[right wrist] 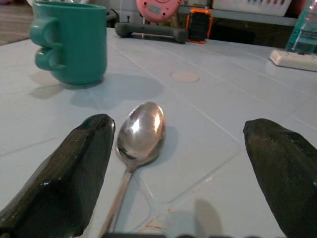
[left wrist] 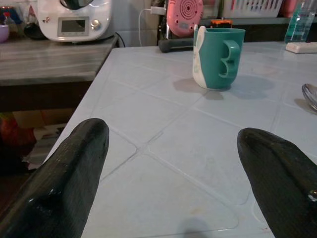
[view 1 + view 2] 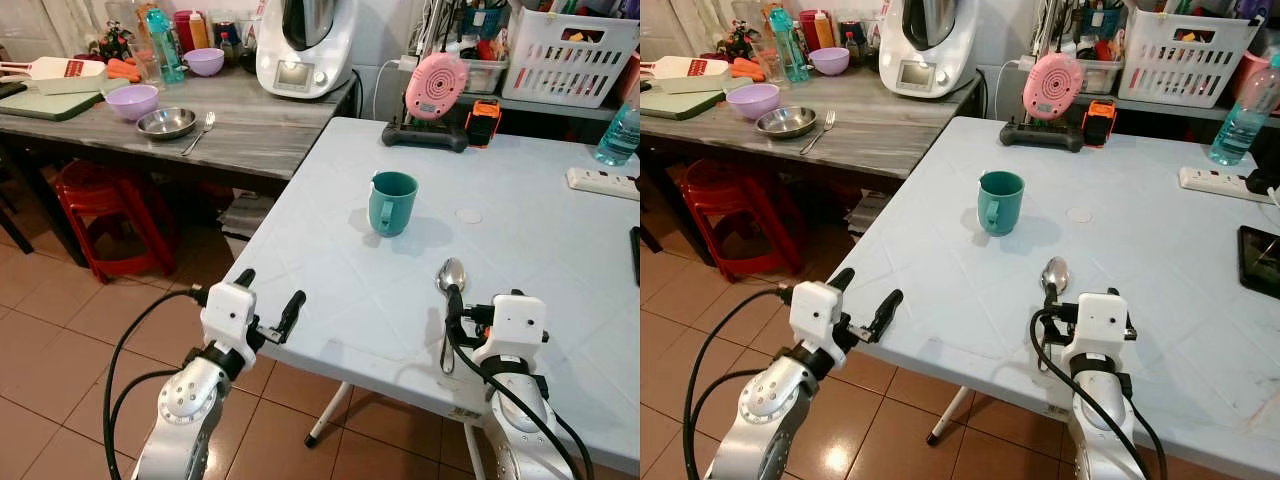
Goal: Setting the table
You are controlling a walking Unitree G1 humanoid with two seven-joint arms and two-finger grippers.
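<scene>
Spoon on table, under open right end effector fingers

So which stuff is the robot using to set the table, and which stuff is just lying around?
For the job:
- teal mug on the white table
- spoon, beside the right claw, which is open
- left claw, open at the table's edge

Just lying about:
- pink speaker
- power strip
- water bottle
- purple bowl, metal bowl and fork on the counter

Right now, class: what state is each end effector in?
Left end effector: open, empty.
Right end effector: open, above the shiny metal spoon, not gripping.
</scene>
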